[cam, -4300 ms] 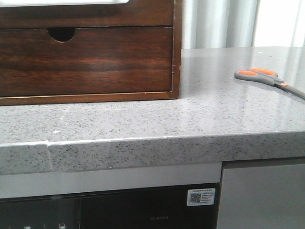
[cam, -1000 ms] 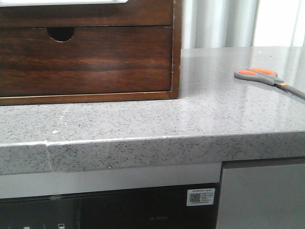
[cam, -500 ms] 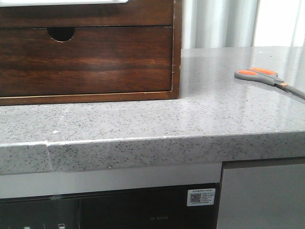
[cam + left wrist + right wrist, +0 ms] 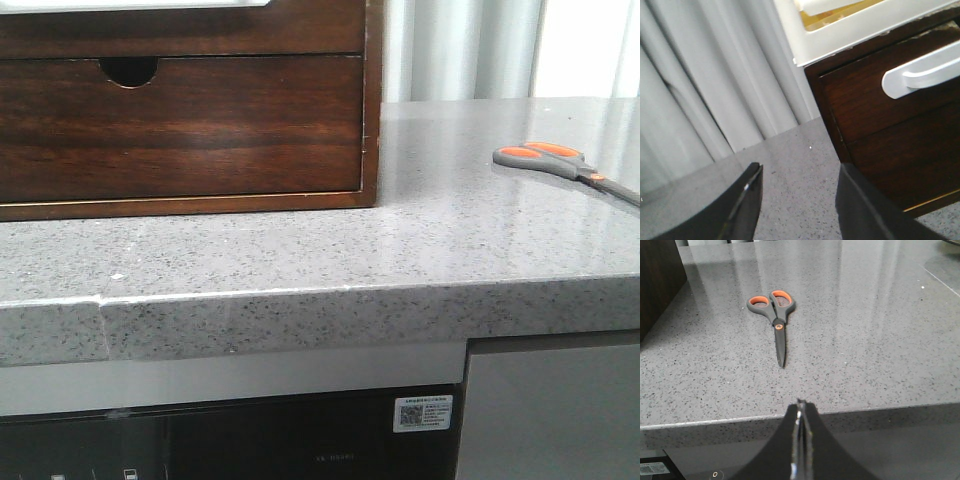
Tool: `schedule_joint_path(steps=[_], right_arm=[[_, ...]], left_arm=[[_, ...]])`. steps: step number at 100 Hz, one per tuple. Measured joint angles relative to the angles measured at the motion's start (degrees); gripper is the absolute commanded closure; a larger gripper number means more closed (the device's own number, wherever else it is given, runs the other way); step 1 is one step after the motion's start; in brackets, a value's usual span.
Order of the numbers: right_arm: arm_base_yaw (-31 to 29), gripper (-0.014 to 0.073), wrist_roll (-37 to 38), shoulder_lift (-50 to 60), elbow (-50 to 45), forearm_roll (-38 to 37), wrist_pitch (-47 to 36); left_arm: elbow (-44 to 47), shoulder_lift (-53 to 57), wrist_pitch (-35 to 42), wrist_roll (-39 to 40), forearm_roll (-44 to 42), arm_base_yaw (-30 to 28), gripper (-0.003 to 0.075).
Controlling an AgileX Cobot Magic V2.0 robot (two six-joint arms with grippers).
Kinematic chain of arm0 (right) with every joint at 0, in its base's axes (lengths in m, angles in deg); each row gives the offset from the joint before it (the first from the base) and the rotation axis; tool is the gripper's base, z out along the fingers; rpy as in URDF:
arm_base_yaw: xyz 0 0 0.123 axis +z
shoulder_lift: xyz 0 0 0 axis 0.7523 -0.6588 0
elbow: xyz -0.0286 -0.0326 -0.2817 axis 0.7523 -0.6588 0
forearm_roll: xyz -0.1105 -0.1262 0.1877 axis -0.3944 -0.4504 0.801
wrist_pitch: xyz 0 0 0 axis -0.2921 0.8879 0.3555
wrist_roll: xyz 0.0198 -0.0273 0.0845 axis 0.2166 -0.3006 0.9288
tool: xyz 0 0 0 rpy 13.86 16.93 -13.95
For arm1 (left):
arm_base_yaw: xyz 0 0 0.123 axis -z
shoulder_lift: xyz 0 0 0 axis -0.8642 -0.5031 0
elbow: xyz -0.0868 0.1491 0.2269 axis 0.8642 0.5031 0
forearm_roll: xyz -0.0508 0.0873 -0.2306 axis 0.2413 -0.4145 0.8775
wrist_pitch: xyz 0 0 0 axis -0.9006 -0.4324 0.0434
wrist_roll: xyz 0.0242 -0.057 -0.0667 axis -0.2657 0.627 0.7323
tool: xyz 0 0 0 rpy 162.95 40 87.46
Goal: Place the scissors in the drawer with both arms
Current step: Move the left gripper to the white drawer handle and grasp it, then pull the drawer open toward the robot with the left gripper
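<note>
The scissors (image 4: pixel 558 161), with grey handles and orange-lined loops, lie flat on the speckled grey countertop at the right. In the right wrist view the scissors (image 4: pixel 776 319) lie closed, blade tips pointing toward my right gripper (image 4: pixel 801 406). That gripper is shut and empty, at the counter's front edge, apart from the scissors. The dark-brown drawer (image 4: pixel 200 130) with its half-round notch (image 4: pixel 130 69) is closed, at the left. My left gripper (image 4: pixel 800 175) is open and empty over the counter beside the cabinet's corner. Neither arm shows in the front view.
The wooden cabinet (image 4: pixel 370 100) stands on the countertop (image 4: pixel 400 250); its corner also shows in the right wrist view (image 4: pixel 657 280). In the left wrist view a dark panel carries a white handle (image 4: pixel 920 75), with a white tray (image 4: pixel 850 35) above. Grey curtains (image 4: pixel 705 90) hang behind.
</note>
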Motion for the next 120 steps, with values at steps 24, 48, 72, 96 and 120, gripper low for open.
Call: schedule_joint_path(steps=[24, 48, 72, 96, 120], right_arm=[[0.0, 0.066, 0.0, 0.0, 0.0, 0.0, 0.0], [0.0, 0.066, 0.0, 0.0, 0.0, 0.0, 0.0], [0.0, 0.066, 0.0, 0.0, 0.0, 0.0, 0.0], [0.0, 0.066, 0.0, 0.0, 0.0, 0.0, 0.0], [0.0, 0.066, 0.0, 0.0, 0.0, 0.0, 0.0]], left_arm=[[-2.44, -11.9, 13.22, -0.12, -16.26, 0.4, 0.0391], [-7.96, -21.56, 21.42, -0.12, -27.78, 2.63, 0.0392], [-12.02, -31.7, 27.76, -2.12, -33.74, 2.63, 0.0392], [-16.0, -39.62, 30.13, -2.97, -34.1, 2.63, 0.0392], [-19.52, -44.91, 30.24, -5.01, -34.5, 4.31, 0.0393]])
